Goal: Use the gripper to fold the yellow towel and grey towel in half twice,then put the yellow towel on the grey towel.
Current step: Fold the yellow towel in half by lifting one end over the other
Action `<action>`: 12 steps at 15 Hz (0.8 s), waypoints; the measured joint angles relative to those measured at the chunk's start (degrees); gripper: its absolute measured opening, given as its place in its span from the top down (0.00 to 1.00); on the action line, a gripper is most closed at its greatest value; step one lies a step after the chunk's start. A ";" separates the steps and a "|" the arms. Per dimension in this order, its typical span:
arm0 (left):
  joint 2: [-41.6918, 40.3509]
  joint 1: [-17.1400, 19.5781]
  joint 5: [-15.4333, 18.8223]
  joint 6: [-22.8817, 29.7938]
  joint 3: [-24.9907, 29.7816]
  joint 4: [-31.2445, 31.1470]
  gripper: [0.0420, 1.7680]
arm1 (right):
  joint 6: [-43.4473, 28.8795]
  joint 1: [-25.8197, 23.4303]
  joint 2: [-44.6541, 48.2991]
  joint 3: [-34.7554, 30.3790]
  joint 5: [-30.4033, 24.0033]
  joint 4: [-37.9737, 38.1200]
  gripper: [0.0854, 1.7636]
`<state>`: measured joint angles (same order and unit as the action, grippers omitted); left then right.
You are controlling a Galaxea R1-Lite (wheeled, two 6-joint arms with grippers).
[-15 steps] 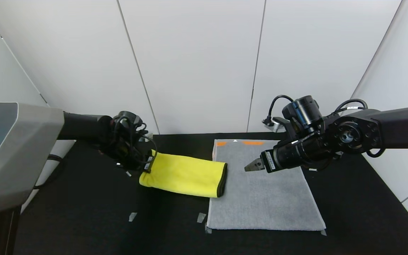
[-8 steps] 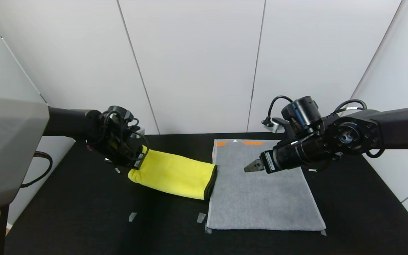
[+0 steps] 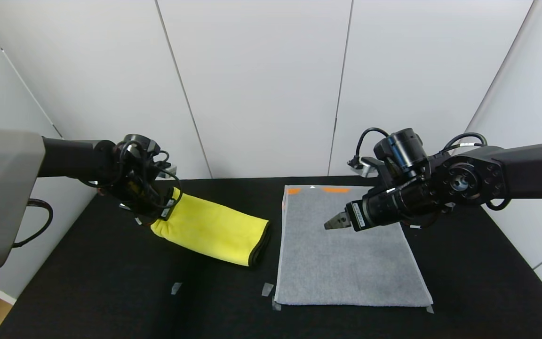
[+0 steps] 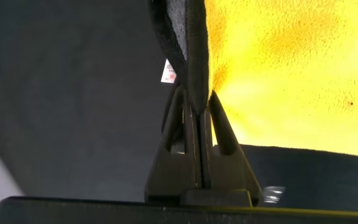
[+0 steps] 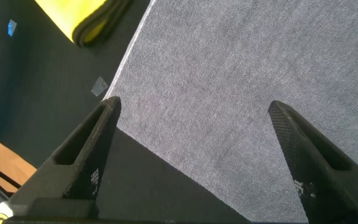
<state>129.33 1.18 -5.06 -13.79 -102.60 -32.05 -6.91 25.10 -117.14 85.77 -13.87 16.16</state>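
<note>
The left gripper [image 3: 160, 214] is pinched tight on the black-trimmed edge of the yellow towel [image 3: 212, 229], holding that end up off the black table [image 3: 111, 282] at its left side. In the left wrist view the fingers [image 4: 219, 134] squeeze the doubled trim flat between them. The towel slopes down from there, and its far folded end rests on the table just beside the grey towel [image 3: 351, 259], with a narrow strip of black showing between the two.

The grey towel lies flat right of centre, its orange band [image 3: 336, 190] along the far edge near the wall. The right gripper [image 3: 334, 221] hangs above it with its fingers [image 5: 82, 155] spread wide, gripping nothing.

There is open table in front of the yellow towel and to the right of the grey one. Bits of tape [image 3: 267, 289] sit by the grey towel's near-left corner.

A small white tag [image 4: 168, 71] shows at the yellow towel's trim; its print is too small to read.
</note>
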 joint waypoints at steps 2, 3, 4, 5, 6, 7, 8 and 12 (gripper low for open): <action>-0.34 0.30 -1.37 -0.20 0.01 0.00 0.96 | 0.02 0.01 -0.02 -0.02 0.02 0.01 0.03; -0.63 0.30 -1.67 -0.24 0.23 -0.05 0.96 | 0.00 0.00 -0.02 -0.05 0.00 0.01 0.03; -1.08 0.20 -1.72 -0.35 0.65 -0.07 0.96 | 0.00 0.00 -0.02 -0.07 0.00 0.01 0.03; -1.61 0.02 -1.72 -0.39 1.17 -0.63 0.96 | 0.00 0.00 -0.04 -0.07 0.00 0.01 0.03; -2.18 -0.37 -1.69 -0.39 1.39 -1.83 0.96 | -0.01 0.01 -0.12 -0.07 0.02 0.01 0.03; -2.68 -0.94 -1.67 -0.30 1.48 -2.71 0.96 | 0.00 0.01 -0.20 -0.07 0.00 0.00 0.03; -3.21 -1.62 -1.61 -0.28 1.50 -3.01 0.96 | -0.01 0.01 -0.23 -0.07 0.02 0.00 0.03; -5.60 -5.14 -1.34 0.41 1.90 -3.19 0.96 | -0.01 0.01 -0.33 -0.05 0.00 0.00 0.03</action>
<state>123.73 -3.96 -6.40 -13.37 -100.69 -35.24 -6.92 25.11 -117.47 85.72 -13.87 16.16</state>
